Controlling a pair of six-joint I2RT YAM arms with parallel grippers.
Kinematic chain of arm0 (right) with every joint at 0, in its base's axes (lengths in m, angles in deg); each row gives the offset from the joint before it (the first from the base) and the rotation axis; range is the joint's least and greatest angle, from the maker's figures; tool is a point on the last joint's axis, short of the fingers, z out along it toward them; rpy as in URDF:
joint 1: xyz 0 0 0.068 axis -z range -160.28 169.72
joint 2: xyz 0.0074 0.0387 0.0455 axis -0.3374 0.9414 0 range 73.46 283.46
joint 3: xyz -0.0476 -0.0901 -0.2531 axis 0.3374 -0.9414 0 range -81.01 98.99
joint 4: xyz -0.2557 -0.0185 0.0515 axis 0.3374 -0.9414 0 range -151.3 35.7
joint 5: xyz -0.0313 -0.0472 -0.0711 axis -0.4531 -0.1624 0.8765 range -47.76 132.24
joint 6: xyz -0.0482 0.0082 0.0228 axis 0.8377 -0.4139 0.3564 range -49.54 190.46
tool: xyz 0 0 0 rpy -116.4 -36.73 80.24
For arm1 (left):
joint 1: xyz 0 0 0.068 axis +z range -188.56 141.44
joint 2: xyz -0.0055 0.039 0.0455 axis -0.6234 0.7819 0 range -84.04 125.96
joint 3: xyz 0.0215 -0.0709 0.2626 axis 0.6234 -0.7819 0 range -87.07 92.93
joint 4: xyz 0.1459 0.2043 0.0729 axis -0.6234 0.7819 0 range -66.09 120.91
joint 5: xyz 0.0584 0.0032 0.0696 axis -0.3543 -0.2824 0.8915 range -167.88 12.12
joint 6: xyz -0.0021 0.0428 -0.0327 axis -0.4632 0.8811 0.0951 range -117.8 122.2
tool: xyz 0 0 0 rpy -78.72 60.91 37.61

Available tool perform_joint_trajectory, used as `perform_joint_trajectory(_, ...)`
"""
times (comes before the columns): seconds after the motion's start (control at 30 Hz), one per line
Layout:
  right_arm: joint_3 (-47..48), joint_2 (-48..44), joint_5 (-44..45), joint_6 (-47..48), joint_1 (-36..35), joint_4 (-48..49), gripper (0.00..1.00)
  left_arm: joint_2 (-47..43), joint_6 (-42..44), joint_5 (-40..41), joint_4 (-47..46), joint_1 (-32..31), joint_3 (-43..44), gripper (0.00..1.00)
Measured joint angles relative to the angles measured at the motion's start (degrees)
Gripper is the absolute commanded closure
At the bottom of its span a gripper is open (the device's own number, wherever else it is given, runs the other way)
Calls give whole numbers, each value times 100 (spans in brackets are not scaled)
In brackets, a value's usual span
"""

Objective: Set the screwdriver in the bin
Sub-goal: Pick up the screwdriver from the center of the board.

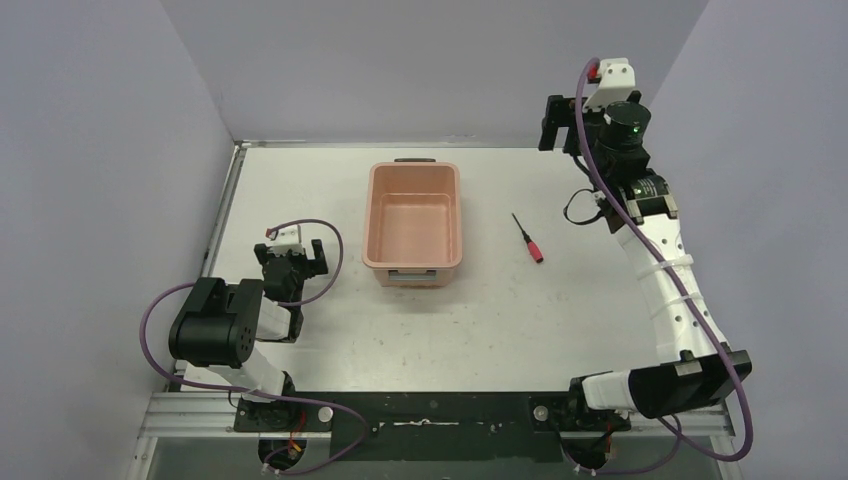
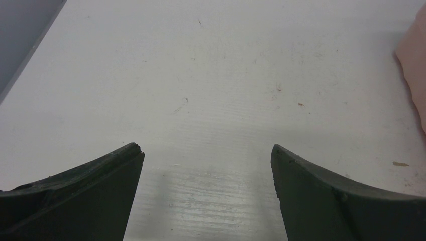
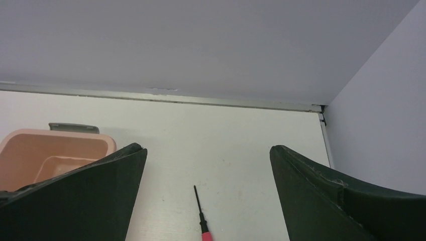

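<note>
The salmon-pink bin (image 1: 371, 215) stands empty in the middle of the table, its long side running front to back. The small red-handled screwdriver (image 1: 527, 239) lies flat on the table to the right of the bin, tip pointing away. My right gripper (image 1: 554, 122) is raised at the back right, open and empty. In the right wrist view the screwdriver (image 3: 201, 219) lies below and between my open fingers (image 3: 207, 150), with the bin (image 3: 55, 150) at the left. My left gripper (image 1: 292, 262) is open and empty, low over the table left of the bin.
Grey walls close the table at the back and both sides. The bin's edge (image 2: 414, 60) shows at the right of the left wrist view, beyond bare table. Purple cables loop by both arms.
</note>
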State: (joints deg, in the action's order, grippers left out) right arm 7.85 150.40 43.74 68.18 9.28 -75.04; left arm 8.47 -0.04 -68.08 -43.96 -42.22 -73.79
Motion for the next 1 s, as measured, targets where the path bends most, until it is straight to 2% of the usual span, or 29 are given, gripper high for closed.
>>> perform_joint_trajectory(0.27,114,619,-31,-125,79,-313,0,0,0,0,0,0,0,3)
perform_joint_trajectory(0.57,190,2184,-63,-192,146,-813,1,0,0,2,0,0,0,3)
perform_joint_trajectory(0.73,-260,2627,-249,-273,192,-872,3,0,0,0,0,0,0,3)
perform_joint_trajectory(1.0,-981,3093,-588,-363,254,-848,11,0,0,2,0,0,0,3)
